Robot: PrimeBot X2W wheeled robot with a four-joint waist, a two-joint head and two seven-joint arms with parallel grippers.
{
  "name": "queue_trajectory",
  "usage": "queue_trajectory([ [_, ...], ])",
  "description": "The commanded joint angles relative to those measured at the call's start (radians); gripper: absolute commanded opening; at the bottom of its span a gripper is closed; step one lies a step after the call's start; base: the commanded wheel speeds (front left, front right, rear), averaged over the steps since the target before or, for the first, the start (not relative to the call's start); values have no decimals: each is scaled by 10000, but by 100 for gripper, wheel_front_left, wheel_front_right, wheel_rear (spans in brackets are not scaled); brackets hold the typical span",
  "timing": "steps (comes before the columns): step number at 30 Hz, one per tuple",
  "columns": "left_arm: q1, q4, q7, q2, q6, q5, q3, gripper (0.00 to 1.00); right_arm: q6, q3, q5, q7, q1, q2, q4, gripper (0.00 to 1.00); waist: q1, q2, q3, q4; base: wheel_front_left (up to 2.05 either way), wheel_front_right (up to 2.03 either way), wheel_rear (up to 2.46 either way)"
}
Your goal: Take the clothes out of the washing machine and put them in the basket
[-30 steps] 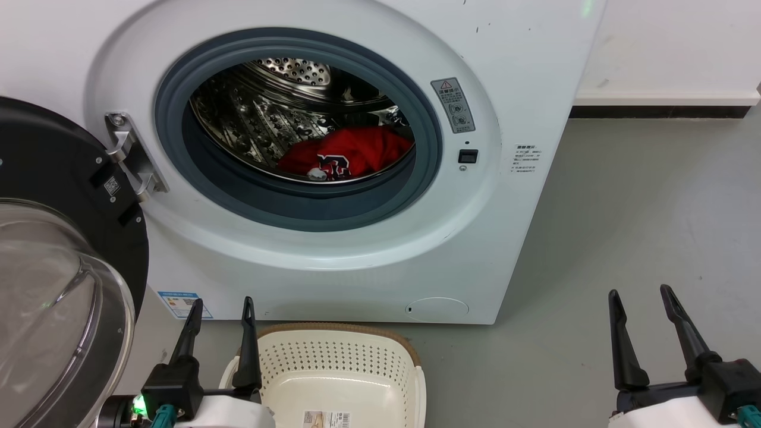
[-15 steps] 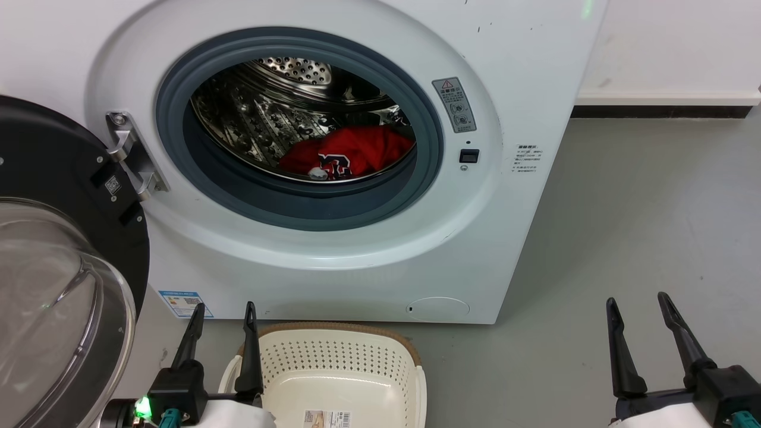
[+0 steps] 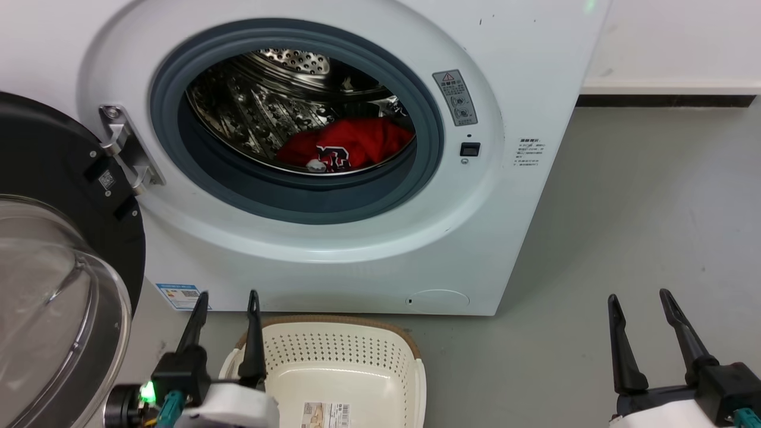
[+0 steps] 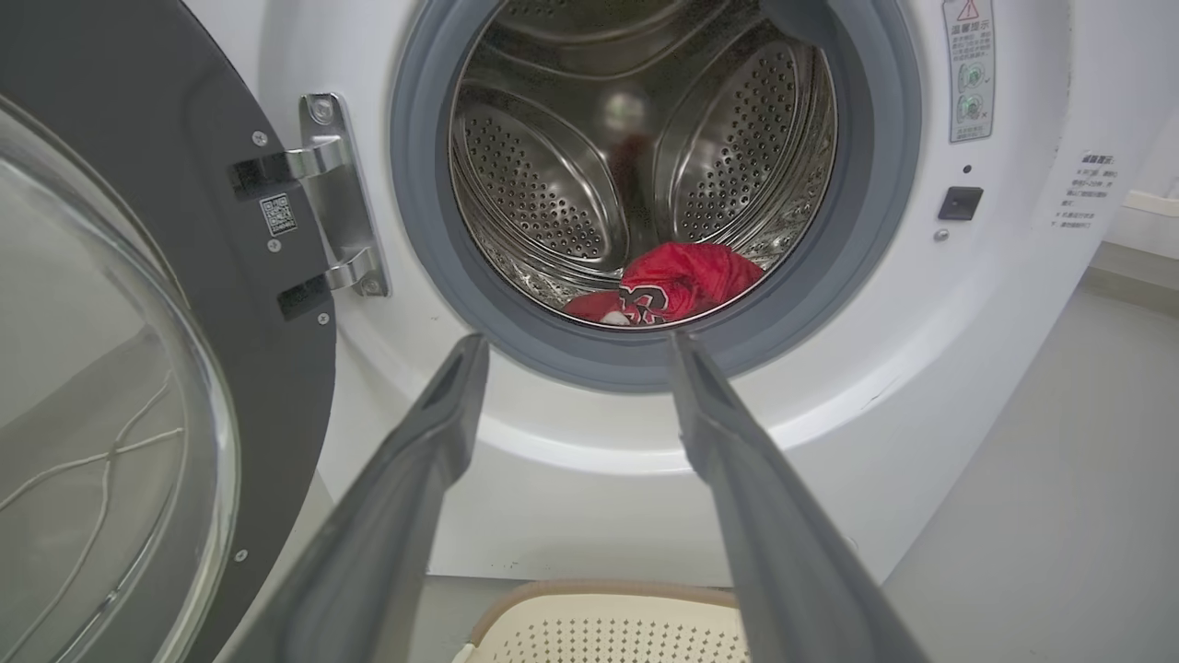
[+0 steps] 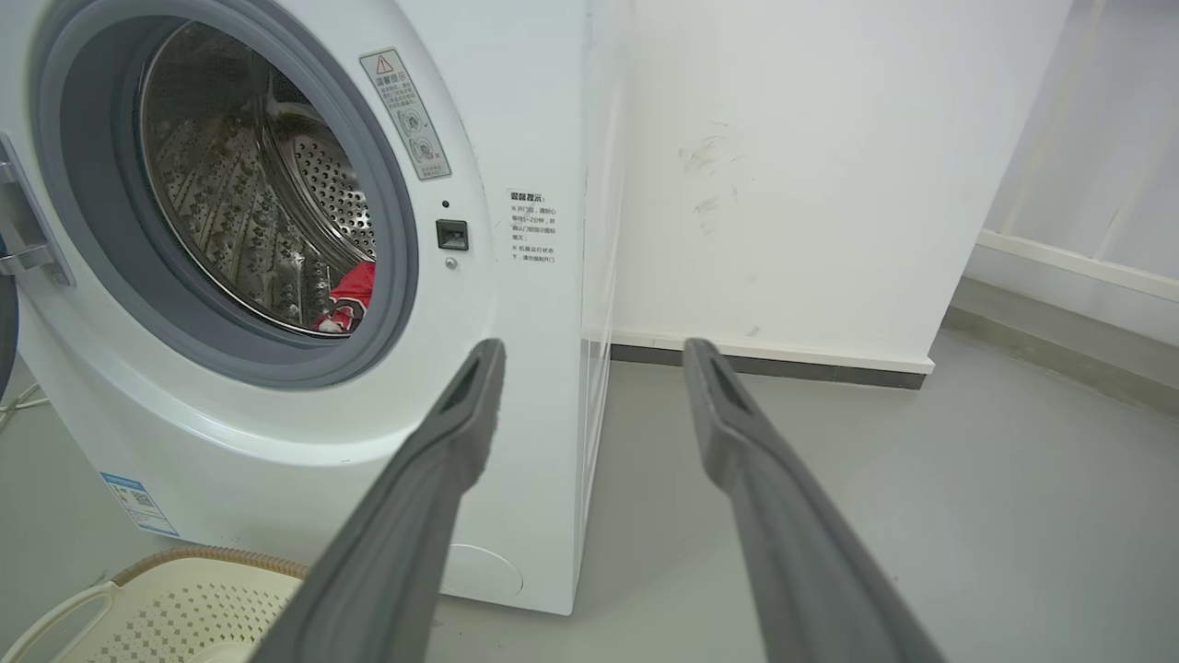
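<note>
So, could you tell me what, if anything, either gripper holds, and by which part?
Nothing is held: the left gripper and right gripper are open; the clothes lie in the washing machine.

The gasket (image 3: pixel 297 205) hides the lower edge of the clothes (image 3: pixel 351 145); the basket (image 3: pixel 339 355) runs off the bottom edge; print on the warning sticker (image 3: pixel 455 97) is too small to read.

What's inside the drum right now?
Red clothes lie low at the drum's right side, with dark lettering facing out. Whether that heap is one garment or two, and what lies beneath it, is hidden.
</note>
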Motion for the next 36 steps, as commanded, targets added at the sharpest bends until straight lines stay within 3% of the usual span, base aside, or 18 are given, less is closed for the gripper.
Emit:
queue_trajectory([
  [1, -229, 96, -28, -20, -76, -43, -30, 100, -3, -10, 40, -35, -159, -1, -37, 100, 0, 0, 82, -29, 0, 0, 0],
  [14, -3873, 3162, -28, 326, -872, 210, 46, 100, -3, 51, 78, -34, -821, 2, -119, 100, 0, 0, 1338, -682, 0, 0, 0],
  [22, -6978, 5760, 4, 1279, -1212, 439, -168, 100, -5, 167, 236, -32, -1461, 6, -201, 100, 0, 0, 2518, -1413, 0, 0, 0],
  [36, -12113, 8884, 2199, 2653, -1521, 352, -1132, 100, -5, 242, 950, -32, -2657, 10, -387, 100, 0, 0, 4990, -2638, 0, 0, 0],
])
